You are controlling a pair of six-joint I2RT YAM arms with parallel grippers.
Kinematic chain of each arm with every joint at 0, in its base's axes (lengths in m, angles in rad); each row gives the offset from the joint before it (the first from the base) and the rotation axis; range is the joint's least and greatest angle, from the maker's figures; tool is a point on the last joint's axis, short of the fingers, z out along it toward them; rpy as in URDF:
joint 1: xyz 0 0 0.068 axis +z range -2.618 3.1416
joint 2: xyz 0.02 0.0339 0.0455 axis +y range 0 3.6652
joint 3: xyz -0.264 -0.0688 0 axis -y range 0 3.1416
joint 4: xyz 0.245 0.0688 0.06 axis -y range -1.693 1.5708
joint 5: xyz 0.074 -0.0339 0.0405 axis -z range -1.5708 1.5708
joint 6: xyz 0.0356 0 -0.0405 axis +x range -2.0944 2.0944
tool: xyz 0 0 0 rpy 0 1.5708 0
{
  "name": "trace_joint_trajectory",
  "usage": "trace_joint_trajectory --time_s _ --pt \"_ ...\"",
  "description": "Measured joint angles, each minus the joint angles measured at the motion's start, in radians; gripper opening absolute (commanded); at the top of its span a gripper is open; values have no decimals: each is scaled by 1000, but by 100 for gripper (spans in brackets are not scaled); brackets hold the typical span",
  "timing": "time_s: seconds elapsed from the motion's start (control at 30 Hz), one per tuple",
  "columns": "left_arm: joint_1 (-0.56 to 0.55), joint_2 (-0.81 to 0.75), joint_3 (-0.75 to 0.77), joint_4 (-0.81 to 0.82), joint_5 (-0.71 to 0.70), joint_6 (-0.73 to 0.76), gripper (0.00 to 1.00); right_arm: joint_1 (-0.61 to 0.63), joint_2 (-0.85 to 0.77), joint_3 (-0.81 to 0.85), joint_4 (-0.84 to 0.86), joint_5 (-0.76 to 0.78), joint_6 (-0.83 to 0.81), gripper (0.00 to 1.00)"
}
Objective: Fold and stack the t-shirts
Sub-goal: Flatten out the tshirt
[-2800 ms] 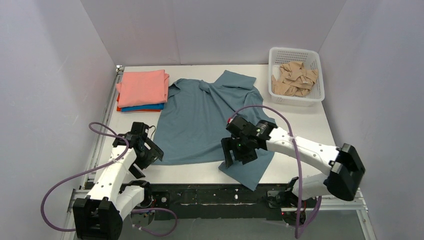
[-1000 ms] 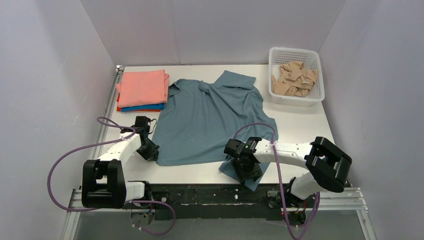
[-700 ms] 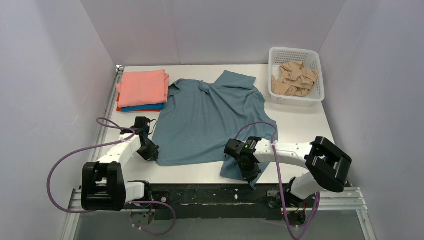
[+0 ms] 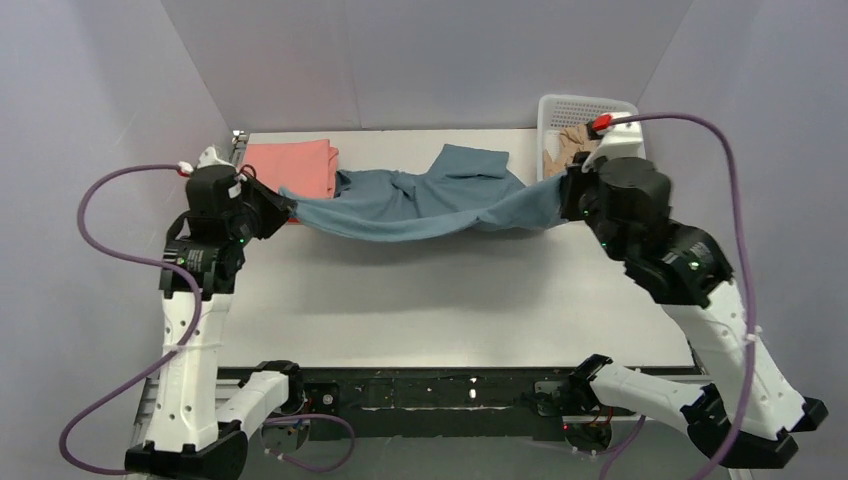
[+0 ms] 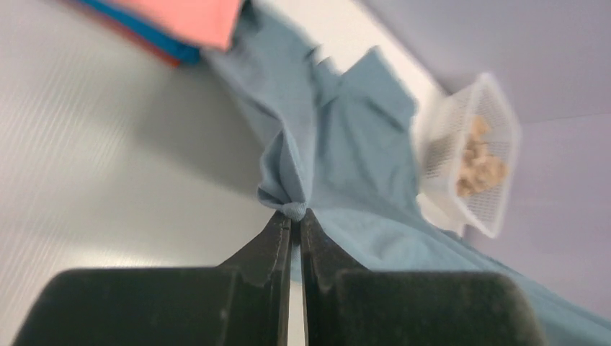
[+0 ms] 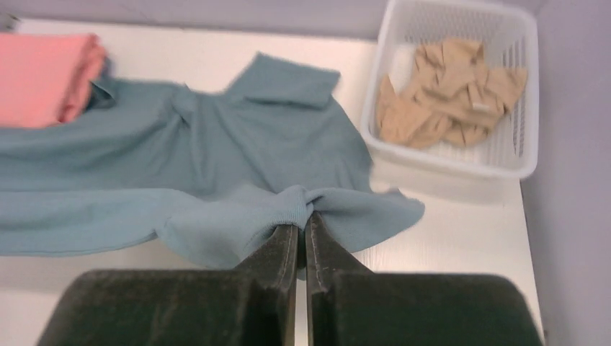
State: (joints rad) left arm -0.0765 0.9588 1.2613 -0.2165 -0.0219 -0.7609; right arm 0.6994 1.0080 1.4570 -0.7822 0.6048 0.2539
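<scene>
Since a second ago both arms have risen from the near edge and swung toward 12 o'clock, carrying the hem along. Now the left gripper (image 4: 288, 210) is pinched tight on one hem corner of the grey-blue t-shirt (image 4: 420, 210) and the right gripper (image 4: 566, 205) on the other. The cloth sags between them above the table (image 4: 450, 300), its collar half resting at 12 o'clock. Two-corner hold keeps the hem straight, probably for a bottom-over-top fold. The folded stack (image 4: 290, 165) sits at 10 o'clock, the likely destination. The basket (image 4: 585, 103) is at 2 o'clock.
</scene>
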Motion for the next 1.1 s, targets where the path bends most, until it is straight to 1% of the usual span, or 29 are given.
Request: trace_joint_trajectory --time_s 0.03,0.1,0.13,0.2,0.33,0.47,0.63,0.77,0.83,0.97,1.03,1.1 --pt "0 2 63 -26 16 11 0 0 -9 43 -11 -24 -30 1" --pt "0 6 208 -39 44 37 0 0 -11 178 -14 -80 -88 1" --pt "0 5 257 -40 50 47 0 0 -12 223 -8 -97 -105 1" --pt "-1 0 383 -56 61 71 0 0 -13 362 -4 -166 -150 1" --pt "-1 0 581 -104 72 111 0 0 -14 581 -9 -289 -210 1" --pt "-2 8 767 -158 77 144 0 0 -20 744 -18 -421 -248 1" --pt "-2 9 930 -201 87 168 0 0 -56 816 -9 -564 -267 1" --pt "-2 8 1017 -212 81 186 0 0 -58 869 15 -657 -269 1" --pt "-2 8 1042 -213 55 201 0 0 -59 881 40 -696 -269 1" --pt "-2 11 1063 -216 19 220 0 0 -60 881 90 -710 -284 1" --pt "-2 15 1050 -216 15 222 0 0 -60 855 126 -681 -308 1" --pt "-2 19 1002 -214 5 222 0 0 -60 803 176 -620 -342 1"
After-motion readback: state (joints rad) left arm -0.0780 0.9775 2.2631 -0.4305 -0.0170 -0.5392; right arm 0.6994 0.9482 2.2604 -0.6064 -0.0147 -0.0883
